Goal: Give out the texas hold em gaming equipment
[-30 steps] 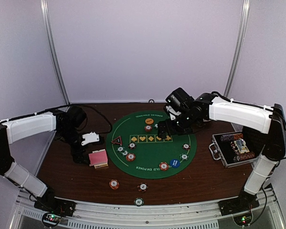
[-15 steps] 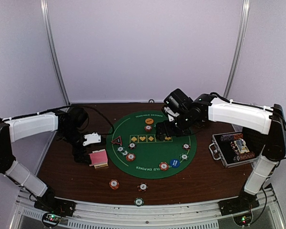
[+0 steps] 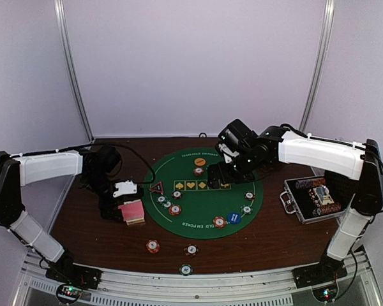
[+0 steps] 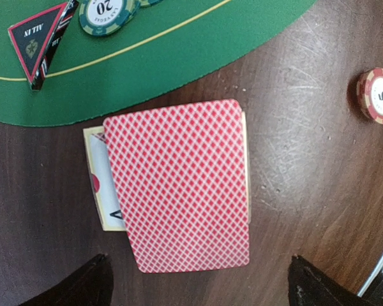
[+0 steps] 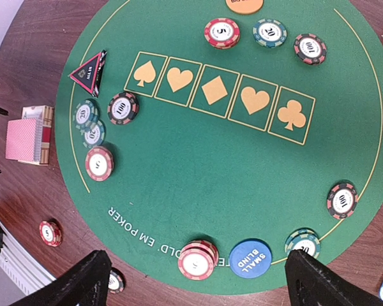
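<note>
Chips already ring the mat, three stray on the worktop; dealing looks unstarted. Deck lies beside the mat under the wide, empty left claw; right claw wide too.

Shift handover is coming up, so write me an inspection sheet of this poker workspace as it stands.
Surface: brown table carrying a round green mat.
Job's things: pink-backed deck on the table beside the mat; triangle marker, blue disc, orange disc and striped chips on the mat; three loose chips off it near the front edge.
Clutter: open metal-edged case at the right.
Pincers: left pincer open above the deck; right pincer open above the mat; neither holds anything.
Cables: black cable looping above the table by the left arm.
Surroundings: pale walls, two metal poles; nothing else seen.
</note>
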Tool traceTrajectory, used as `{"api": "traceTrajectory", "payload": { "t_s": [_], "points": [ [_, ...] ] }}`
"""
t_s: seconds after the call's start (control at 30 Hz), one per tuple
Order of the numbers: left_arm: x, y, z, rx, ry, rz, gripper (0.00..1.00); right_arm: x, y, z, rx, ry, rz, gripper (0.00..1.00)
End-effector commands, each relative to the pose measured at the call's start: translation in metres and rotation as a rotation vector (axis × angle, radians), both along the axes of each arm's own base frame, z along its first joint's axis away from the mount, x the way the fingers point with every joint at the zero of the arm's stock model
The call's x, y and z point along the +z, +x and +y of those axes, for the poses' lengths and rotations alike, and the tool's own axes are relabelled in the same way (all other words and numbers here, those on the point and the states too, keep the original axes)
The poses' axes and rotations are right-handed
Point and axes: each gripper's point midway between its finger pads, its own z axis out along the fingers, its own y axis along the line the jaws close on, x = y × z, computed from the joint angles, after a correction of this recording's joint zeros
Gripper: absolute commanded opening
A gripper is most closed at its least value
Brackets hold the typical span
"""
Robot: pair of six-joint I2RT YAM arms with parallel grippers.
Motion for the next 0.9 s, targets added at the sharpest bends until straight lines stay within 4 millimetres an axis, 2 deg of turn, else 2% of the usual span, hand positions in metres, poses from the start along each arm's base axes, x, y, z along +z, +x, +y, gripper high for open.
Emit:
{"api": "traceTrajectory", "payload": {
  "t_s": [0.0,0.87],
  "points": [
    [-0.006,0.005,-0.003,-0.013,0.004,-0.008,0.98,0.017,0.001,0.005,-0.009,0.033,-0.025,0.99],
    [-0.028,0.009,0.003,0.025,0.052,0.009,0.98,0.016,-0.001,-0.001,-0.011,0.009,-0.028,1.0]
  ]
}}
